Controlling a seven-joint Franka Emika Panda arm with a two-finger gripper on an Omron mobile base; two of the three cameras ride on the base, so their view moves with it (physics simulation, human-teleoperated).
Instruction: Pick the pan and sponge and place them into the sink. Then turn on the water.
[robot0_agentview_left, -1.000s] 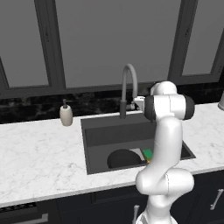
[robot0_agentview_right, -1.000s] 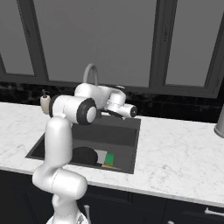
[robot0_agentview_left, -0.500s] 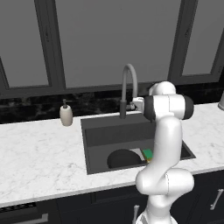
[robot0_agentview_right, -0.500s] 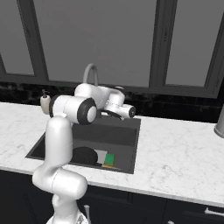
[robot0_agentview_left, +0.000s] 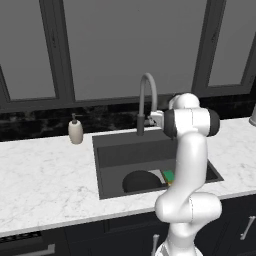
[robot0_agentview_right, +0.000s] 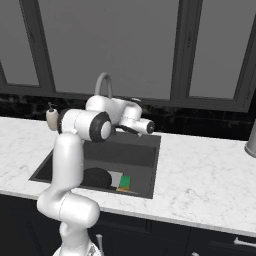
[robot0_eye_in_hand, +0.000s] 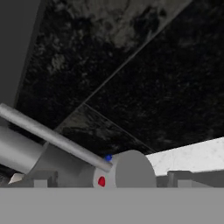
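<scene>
The black pan (robot0_agentview_left: 141, 181) (robot0_agentview_right: 95, 177) lies in the dark sink (robot0_agentview_left: 150, 150) (robot0_agentview_right: 135, 150), and the green-and-yellow sponge (robot0_agentview_left: 169, 176) (robot0_agentview_right: 125, 182) sits beside it on the basin floor. The grey gooseneck faucet (robot0_agentview_left: 148, 97) (robot0_agentview_right: 103, 86) arches over the back rim. My gripper (robot0_eye_in_hand: 110, 178) (robot0_agentview_right: 145, 126) is up at the faucet's base and open. Its fingertips (robot0_eye_in_hand: 41, 178) stand wide on either side of the valve cylinder (robot0_eye_in_hand: 129, 168), which has a red and a blue dot, and the lever (robot0_eye_in_hand: 52, 135) slants above it. No water is in view.
A beige soap dispenser (robot0_agentview_left: 75, 131) (robot0_agentview_right: 52, 117) stands on the white marble counter (robot0_agentview_left: 45, 175) left of the sink. Dark backsplash (robot0_eye_in_hand: 131, 78) and windows (robot0_agentview_left: 115, 45) close off the back. My own arm (robot0_agentview_left: 190, 165) rises in front of the sink's right side.
</scene>
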